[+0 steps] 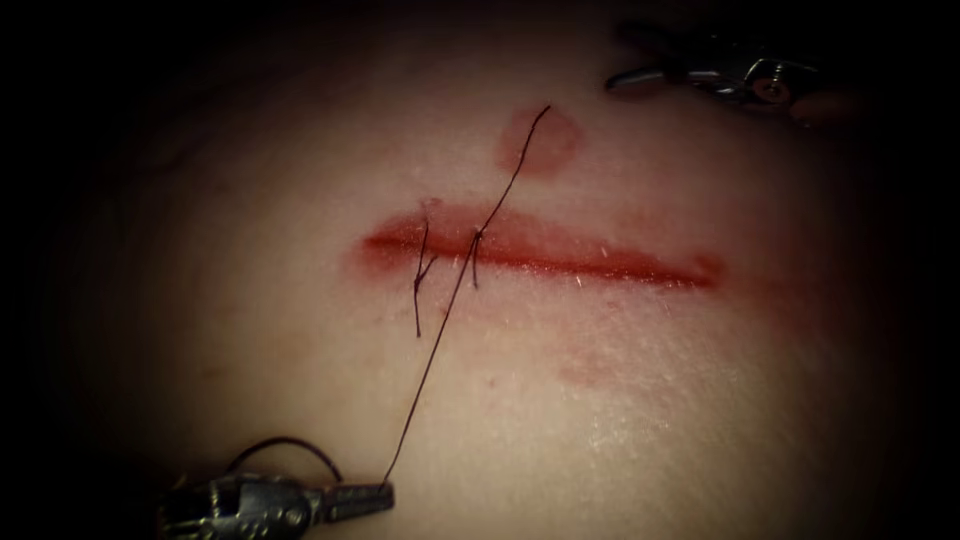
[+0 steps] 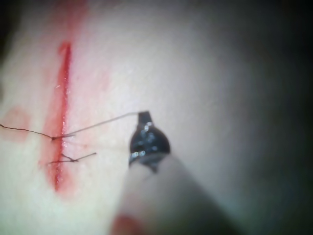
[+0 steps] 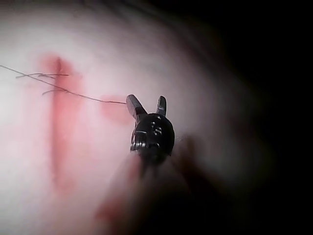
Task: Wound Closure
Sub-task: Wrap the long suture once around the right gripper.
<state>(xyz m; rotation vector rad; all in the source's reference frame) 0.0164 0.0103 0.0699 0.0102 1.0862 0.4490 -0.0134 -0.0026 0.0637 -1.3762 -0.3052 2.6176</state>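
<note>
Holding the thread [image 1: 440, 350] clenched, the left hand [image 1: 375, 492] sits below the cut [image 1: 540, 255] in the endoscope view; the strand runs up to a stitch [image 1: 476, 238] across the cut's left part, free end over a fluid spot [image 1: 540, 140]. Cut ends [image 1: 420, 280] lie beside it. A dark curve [image 1: 290, 445], possibly the needle, arcs behind that hand, outside the tissue [image 1: 650, 400]. Right hand [image 1: 650, 78] released, empty.

Left wrist view: left hand [image 2: 145, 116] pinches the thread [image 2: 102, 122].

Right wrist view: right hand [image 3: 147, 105] splayed beside the thread tail [image 3: 88, 97].

Risk: hard tension could tear the stitch through the tissue.
</note>
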